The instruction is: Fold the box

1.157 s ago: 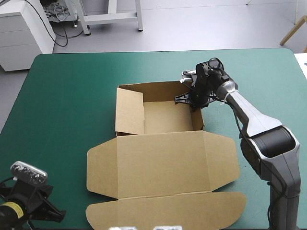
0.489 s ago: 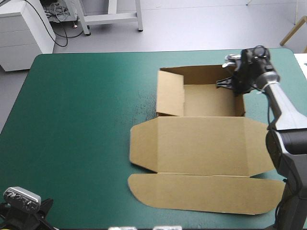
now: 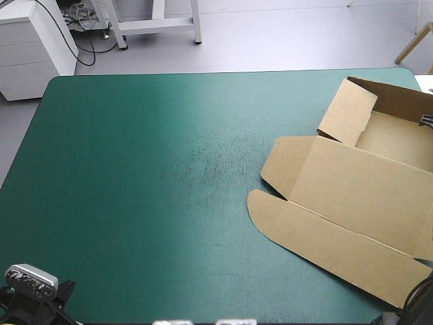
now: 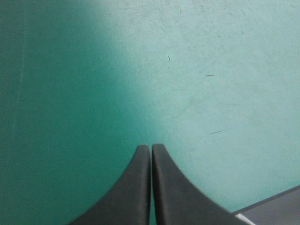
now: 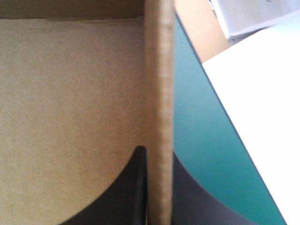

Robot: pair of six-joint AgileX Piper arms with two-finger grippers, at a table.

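- High view: the brown box [image 3: 358, 196] lies on the right part of the desk [image 3: 135, 169], turned at an angle, an open tray with raised walls and the lid [image 3: 338, 203] flat toward the near edge. Part of it runs past the picture's right side.
- A small black shape at the tray's right wall is probably the right gripper [image 3: 427, 120]; too little of it shows to be sure.
- The box is well apart from the left arm, which sits at the near left corner of the desk.
- Left wrist view: the left gripper [image 4: 151, 149] has its black fingers pressed together in one pointed arch, with nothing between them. Ahead of it and under it lies only the bare teal-green cover [image 4: 197, 70], lightly scratched. Beside the gripper a corner of the desk's edge shows.
- Right wrist view: the right gripper [image 5: 157, 152] is all but closed, clamping an upright wall [image 5: 159, 70] of the box, the board's edge standing between its two fingers.
- Beside one finger is the box's inner floor [image 5: 70, 93]; beside the other, a strip of teal-green cover [image 5: 197, 122] and the desk's edge.
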